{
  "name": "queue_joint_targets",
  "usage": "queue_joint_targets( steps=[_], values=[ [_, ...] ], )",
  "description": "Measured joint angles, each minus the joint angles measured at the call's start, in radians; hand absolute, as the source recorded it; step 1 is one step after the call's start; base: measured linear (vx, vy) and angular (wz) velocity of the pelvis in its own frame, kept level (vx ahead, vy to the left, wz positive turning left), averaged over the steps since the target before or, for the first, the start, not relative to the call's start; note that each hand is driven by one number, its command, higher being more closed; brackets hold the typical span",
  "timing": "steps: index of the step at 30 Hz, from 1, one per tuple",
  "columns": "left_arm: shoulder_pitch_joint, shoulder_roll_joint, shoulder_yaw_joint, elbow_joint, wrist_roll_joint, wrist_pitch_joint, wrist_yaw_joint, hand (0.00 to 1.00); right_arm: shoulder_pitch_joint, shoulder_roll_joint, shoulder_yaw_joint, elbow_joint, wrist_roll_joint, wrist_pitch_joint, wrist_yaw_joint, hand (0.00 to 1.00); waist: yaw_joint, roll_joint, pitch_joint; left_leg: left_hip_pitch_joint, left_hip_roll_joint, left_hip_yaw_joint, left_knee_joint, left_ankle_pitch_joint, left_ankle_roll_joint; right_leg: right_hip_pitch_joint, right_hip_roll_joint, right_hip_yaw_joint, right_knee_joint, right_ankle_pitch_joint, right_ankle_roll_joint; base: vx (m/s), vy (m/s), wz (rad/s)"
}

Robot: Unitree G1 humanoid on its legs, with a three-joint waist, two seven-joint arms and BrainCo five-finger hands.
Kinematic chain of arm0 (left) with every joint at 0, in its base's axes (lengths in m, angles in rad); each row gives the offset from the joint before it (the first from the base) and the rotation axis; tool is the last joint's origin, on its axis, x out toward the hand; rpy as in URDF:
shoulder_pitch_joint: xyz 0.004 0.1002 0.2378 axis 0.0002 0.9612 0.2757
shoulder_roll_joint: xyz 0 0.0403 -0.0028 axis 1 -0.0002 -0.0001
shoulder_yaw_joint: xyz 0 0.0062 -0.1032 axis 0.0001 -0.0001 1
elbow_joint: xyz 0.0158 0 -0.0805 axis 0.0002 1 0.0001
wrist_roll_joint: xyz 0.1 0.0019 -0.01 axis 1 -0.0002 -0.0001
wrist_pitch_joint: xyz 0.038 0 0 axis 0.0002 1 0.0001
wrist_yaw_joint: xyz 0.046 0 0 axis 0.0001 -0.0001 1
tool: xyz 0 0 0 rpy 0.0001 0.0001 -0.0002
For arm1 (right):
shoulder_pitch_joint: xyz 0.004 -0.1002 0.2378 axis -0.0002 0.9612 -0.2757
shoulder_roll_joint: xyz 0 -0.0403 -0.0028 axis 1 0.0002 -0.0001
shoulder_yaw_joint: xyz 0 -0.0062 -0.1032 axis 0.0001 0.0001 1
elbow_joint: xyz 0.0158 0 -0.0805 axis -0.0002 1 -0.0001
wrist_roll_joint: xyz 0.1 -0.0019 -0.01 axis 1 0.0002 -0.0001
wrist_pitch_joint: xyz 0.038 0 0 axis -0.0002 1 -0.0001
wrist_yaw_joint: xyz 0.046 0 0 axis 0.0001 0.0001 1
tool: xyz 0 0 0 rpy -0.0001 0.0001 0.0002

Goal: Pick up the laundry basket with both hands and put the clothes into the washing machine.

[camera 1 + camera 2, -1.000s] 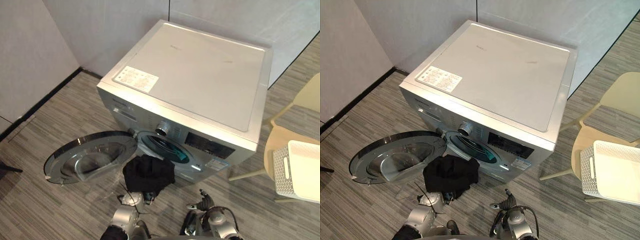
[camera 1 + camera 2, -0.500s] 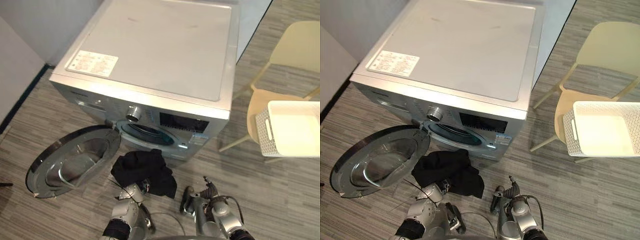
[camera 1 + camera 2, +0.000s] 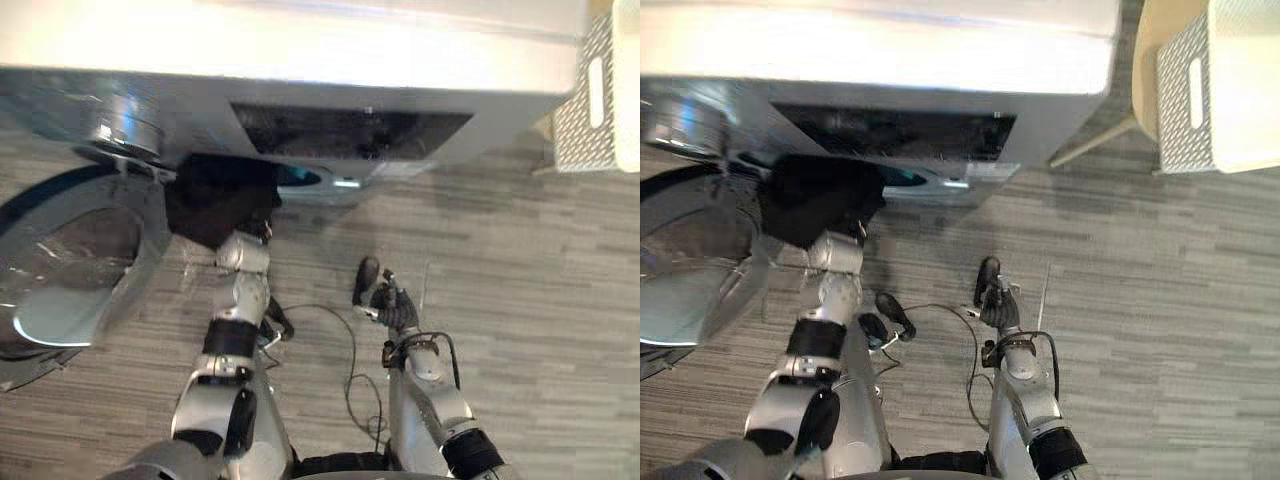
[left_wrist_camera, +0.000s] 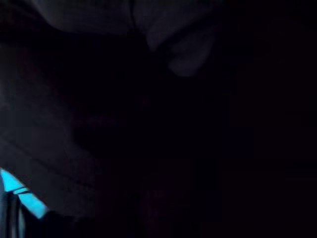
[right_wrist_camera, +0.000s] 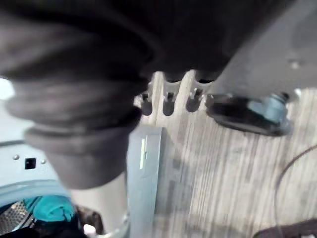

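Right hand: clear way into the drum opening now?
Probably not: the left hand and black clothes cover most of the opening; the right hand hangs back over the floor.

a: washing machine (image 3: 300, 60) colours?
b: silver-grey body. control panel (image 3: 350, 130) was black. teal strip showed at the drum opening (image 3: 300, 178).
a: door?
b: door (image 3: 70, 260) had a chrome rim and clear glass with pale reflections.
a: clothes?
b: garment (image 3: 215, 195) was plain black, no print.
a: floor?
b: floor (image 3: 520, 260) was grey wood grain, streaked planks in lighter and darker bands.
a: basket?
b: laundry basket (image 3: 1175, 130) was white, its side wall patterned with fine perforations. chair (image 3: 1145, 60) was pale cream.
a: right hand (image 3: 998, 305)?
b: dark cover, silver fingers with dark tips.
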Motion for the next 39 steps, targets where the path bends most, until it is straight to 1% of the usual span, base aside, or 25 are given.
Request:
queue_joint_targets(
  steps=[4,8,10,13,15,16,17,18,19,21,22,23,24,25,26,27,28,30,31,32,33,34,35,37,39],
  values=[
    [-0.052,0.061,0.0,-0.07,-0.016,-0.004,0.005,1.0,0.056,0.008,0.002,-0.122,0.07,-0.048,0.002,0.0,-0.001,0.0,0.001,-0.116,0.031,-0.023,0.109,-0.034,0.004,-0.116,0.002,0.014,0.091,-0.019,0.004,-0.07,-0.027,-0.11],
    [-0.1,0.103,0.001,-0.108,-0.025,-0.021,0.023,1.0,0.101,0.016,0.003,-0.207,0.095,-0.075,0.003,0.0,-0.002,0.0,0.0,-0.193,0.053,-0.024,0.157,-0.043,0.008,-0.192,0.009,0.021,0.115,-0.019,0.005,-0.09,-0.045,-0.13],
    [-0.159,0.149,0.003,-0.108,-0.033,-0.023,0.035,1.0,0.151,0.018,0.008,-0.263,0.093,-0.1,0.02,0.0,-0.004,0.0,0.0,-0.235,0.064,-0.023,0.17,-0.046,0.007,-0.234,0.016,0.022,0.113,-0.011,0.008,-0.09,-0.06,-0.16],
    [-0.278,0.22,0.026,-0.088,-0.039,-0.023,0.059,1.0,0.164,0.016,0.025,-0.297,0.094,-0.112,0.022,0.0,-0.012,-0.004,0.002,-0.259,0.079,-0.001,0.172,-0.044,0.01,-0.271,0.025,0.027,0.1,0.01,-0.001,-0.05,-0.053,-0.2],
    [-0.371,0.286,0.042,-0.014,-0.08,-0.024,0.076,1.0,0.165,0.017,0.037,-0.3,0.096,-0.125,0.022,0.0,-0.024,-0.005,0.003,-0.266,0.098,0.006,0.175,-0.044,0.01,-0.279,0.043,0.027,0.083,0.024,-0.013,-0.01,-0.048,-0.34],
    [-0.451,0.324,0.043,0.026,-0.159,-0.03,0.094,1.0,0.164,0.015,0.044,-0.301,0.097,-0.135,0.024,0.0,-0.024,-0.014,0.005,-0.269,0.112,0.016,0.171,-0.044,0.01,-0.287,0.057,0.028,0.067,0.037,-0.016,0.01,-0.033,-0.33],
    [-0.459,0.336,0.033,0.032,-0.191,-0.041,0.095,1.0,0.165,0.015,0.043,-0.303,0.103,-0.14,0.025,0.0,-0.026,-0.015,0.005,-0.273,0.112,0.019,0.17,-0.043,0.01,-0.291,0.058,0.027,0.063,0.047,-0.027,0.02,-0.023,-0.25],
    [-0.493,0.342,0.017,0.041,-0.258,-0.044,0.127,1.0,0.165,0.014,0.04,-0.306,0.116,-0.141,0.03,0.0,-0.021,-0.018,0.006,-0.281,0.112,0.021,0.171,-0.043,0.01,-0.299,0.06,0.026,0.06,0.053,-0.031,0.03,-0.006,-0.06],
    [-0.538,0.356,-0.005,0.074,-0.281,-0.058,0.136,1.0,0.165,0.012,0.033,-0.308,0.127,-0.142,0.041,0.0,-0.022,-0.02,0.006,-0.288,0.113,0.02,0.171,-0.043,0.01,-0.302,0.059,0.02,0.056,0.057,-0.036,0.03,-0.001,-0.06],
    [-0.548,0.395,-0.051,0.081,-0.279,-0.06,0.146,1.0,0.166,0.004,0.028,-0.31,0.138,-0.142,0.044,0.0,-0.021,-0.022,0.005,-0.29,0.114,0.024,0.169,-0.043,0.011,-0.301,0.06,0.015,0.04,0.069,-0.04,0.01,0.01,-0.09],
    [-0.555,0.426,-0.088,0.085,-0.238,-0.052,0.167,1.0,0.168,-0.007,0.014,-0.316,0.138,-0.143,0.054,0.0,-0.02,-0.022,0.005,-0.29,0.113,0.028,0.166,-0.043,0.011,-0.3,0.061,0.013,0.028,0.081,-0.042,-0.02,0.029,-0.13],
    [-0.59,0.447,-0.119,0.125,-0.14,-0.028,0.178,1.0,0.168,-0.013,-0.017,-0.317,0.138,-0.143,0.063,0.0,-0.015,-0.022,0.005,-0.289,0.112,0.032,0.163,-0.044,0.012,-0.295,0.061,0.011,0.014,0.092,-0.04,-0.04,0.033,-0.1],
    [-0.612,0.459,-0.139,0.149,-0.087,-0.013,0.177,1.0,0.168,-0.019,-0.034,-0.314,0.138,-0.141,0.064,0.0,-0.014,-0.022,0.005,-0.289,0.11,0.032,0.157,-0.044,0.014,-0.292,0.061,0.01,0.006,0.096,-0.038,-0.06,0.035,-0.05],
    [-0.64,0.481,-0.177,0.188,0.039,0.028,0.156,0.0,0.171,-0.03,-0.062,-0.31,0.147,-0.14,0.065,0.0,-0.014,-0.022,0.005,-0.289,0.107,0.033,0.15,-0.043,0.016,-0.283,0.059,0.007,-0.012,0.109,-0.034,-0.08,0.037,0.01],
    [-0.66,0.496,-0.21,0.211,0.137,0.069,0.128,0.0,0.175,-0.041,-0.091,-0.301,0.16,-0.139,0.063,0.0,-0.015,-0.022,0.005,-0.289,0.105,0.036,0.14,-0.038,0.026,-0.273,0.055,0.004,-0.036,0.122,-0.03,-0.09,0.039,0.04],
    [-0.672,0.5,-0.225,0.225,0.174,0.086,0.114,0.0,0.175,-0.043,-0.104,-0.293,0.17,-0.139,0.063,0.0,-0.016,-0.022,0.005,-0.288,0.101,0.037,0.133,-0.036,0.03,-0.268,0.054,0.002,-0.048,0.13,-0.026,-0.09,0.043,0.08],
    [-0.695,0.503,-0.247,0.26,0.265,0.123,0.084,0.0,0.175,-0.043,-0.118,-0.278,0.184,-0.139,0.063,0.0,-0.021,-0.022,0.005,-0.287,0.092,0.04,0.121,-0.029,0.041,-0.259,0.051,0.002,-0.068,0.143,-0.019,-0.1,0.043,0.06],
    [-0.707,0.508,-0.264,0.308,0.557,0.189,0.031,0.0,0.186,-0.034,-0.113,-0.266,0.186,-0.144,0.068,0.0,-0.023,-0.023,0.005,-0.279,0.086,0.055,0.102,-0.022,0.053,-0.25,0.05,0.002,-0.101,0.165,-0.011,-0.1,0.031,-0.01],
    [-0.707,0.508,-0.265,0.314,0.661,0.208,0.014,0.0,0.191,-0.03,-0.111,-0.267,0.186,-0.147,0.076,0.0,-0.024,-0.023,0.005,-0.279,0.084,0.058,0.099,-0.021,0.055,-0.25,0.05,0.002,-0.108,0.167,-0.01,-0.1,0.004,-0.07],
    [-0.706,0.509,-0.286,0.332,0.906,0.242,-0.024,0.0,0.198,-0.026,-0.106,-0.267,0.193,-0.164,0.091,0.0,-0.025,-0.023,0.005,-0.281,0.083,0.062,0.093,-0.02,0.056,-0.25,0.05,0.002,-0.125,0.173,-0.004,-0.06,-0.004,-0.04],
    [-0.705,0.509,-0.293,0.337,0.942,0.244,-0.025,0.0,0.198,-0.026,-0.105,-0.267,0.197,-0.167,0.093,0.0,-0.025,-0.023,0.005,-0.281,0.083,0.063,0.092,-0.02,0.056,-0.25,0.05,0.003,-0.128,0.174,-0.004,-0.09,-0.012,-0.05],
    [-0.694,0.509,-0.307,0.345,1.059,0.256,-0.032,0.0,0.199,-0.025,-0.102,-0.266,0.215,-0.177,0.105,0.0,-0.027,-0.023,0.005,-0.282,0.083,0.066,0.083,-0.019,0.055,-0.25,0.051,0.003,-0.137,0.175,-0.001,-0.04,-0.009,-0.03],
    [-0.688,0.509,-0.314,0.35,1.11,0.262,-0.042,0.0,0.2,-0.025,-0.098,-0.265,0.219,-0.182,0.107,0.0,-0.028,-0.023,0.005,-0.283,0.083,0.067,0.077,-0.017,0.053,-0.25,0.052,0.002,-0.144,0.176,0.0,-0.06,-0.031,-0.03],
    [-0.65,0.513,-0.346,0.374,1.281,0.272,-0.094,0.0,0.211,-0.024,-0.086,-0.265,0.236,-0.194,0.12,0.0,-0.032,-0.023,0.005,-0.285,0.087,0.067,0.065,-0.01,0.046,-0.251,0.056,-0.006,-0.152,0.176,0.001,-0.02,-0.043,-0.04],
    [-0.62,0.517,-0.37,0.374,1.346,0.271,-0.123,0.0,0.217,-0.025,-0.086,-0.265,0.246,-0.201,0.13,0.0,-0.032,-0.023,0.005,-0.286,0.092,0.067,0.064,-0.009,0.044,-0.253,0.059,-0.011,-0.15,0.177,-0.002,0.0,-0.03,-0.07]
  ],
)
